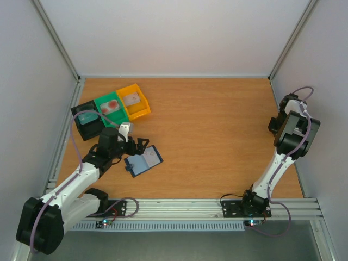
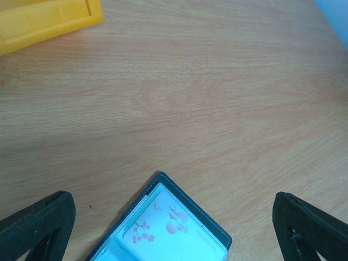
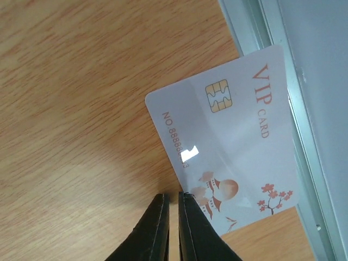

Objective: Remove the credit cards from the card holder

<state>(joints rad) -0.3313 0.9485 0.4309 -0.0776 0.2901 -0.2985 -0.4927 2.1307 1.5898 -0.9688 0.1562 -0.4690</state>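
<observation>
On surface, left: holder (image 1: 144,161) is lying open, pale card (image 2: 163,228) sitting pocketed, left jaws hovering wide above. Right jaws are shut beside VIP card (image 3: 234,141), right edge. Next, likely: right jaws working further at the VIP card.

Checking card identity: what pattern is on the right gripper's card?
White card, orange VIP lettering, gold chip, reddish blossoms; best in right wrist view.

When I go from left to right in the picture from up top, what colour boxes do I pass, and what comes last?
black bin → green bin → yellow bin → right arm
</observation>
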